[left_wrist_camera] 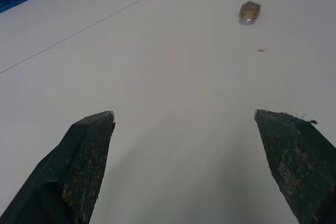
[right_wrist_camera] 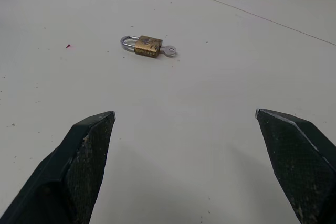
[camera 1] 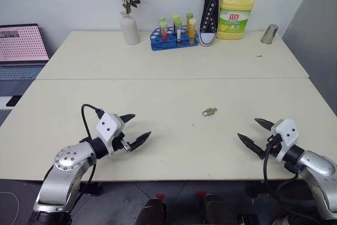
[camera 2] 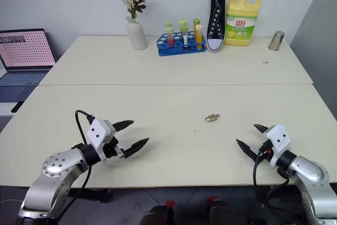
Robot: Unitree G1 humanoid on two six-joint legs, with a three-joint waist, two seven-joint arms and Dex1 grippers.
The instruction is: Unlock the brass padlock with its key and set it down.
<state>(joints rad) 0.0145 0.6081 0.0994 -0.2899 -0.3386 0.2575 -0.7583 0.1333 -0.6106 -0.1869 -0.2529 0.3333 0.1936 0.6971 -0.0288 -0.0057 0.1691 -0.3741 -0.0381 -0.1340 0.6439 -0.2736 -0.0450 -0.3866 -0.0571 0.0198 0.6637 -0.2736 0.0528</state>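
Padlock first: the tiny brass padlock [right_wrist_camera: 147, 45], a squarish yellow-gold metal block with a thin silvery U-shaped shackle, lies flat on its side on the smooth cream tabletop [camera 1: 174, 93], about dead centre of the near table. In the right wrist view the shackle loop sticks out one end, and the small flat silvery key [right_wrist_camera: 169, 51] pokes out the opposite end with its round head resting on the table, so it looks seated in the lock. Nothing is touching either one. The left gripper [camera 1: 135, 129], two tapered black fingers with a gritty, pebbled inner face on a white block and polished silver wrist, sits around 8 o'clock from the padlock, well apart, spread wide and empty. The right gripper [camera 1: 251, 133], same build, is at about 4 o'clock from the lock, also well apart, fingers splayed with nothing between them. Along the back edge at 12 o'clock there's a white ceramic vase of dried flowers [camera 1: 129, 26], a blue plastic rack of coloured-cap tubes [camera 1: 174, 38], a black canvas sneaker [camera 1: 210, 10] stood on end, a yellow plastic detergent jug [camera 1: 236, 14] and a small metal cup [camera 1: 269, 33]. Over at 10 o'clock, a laptop [camera 1: 21, 51] with a pinkish screen.
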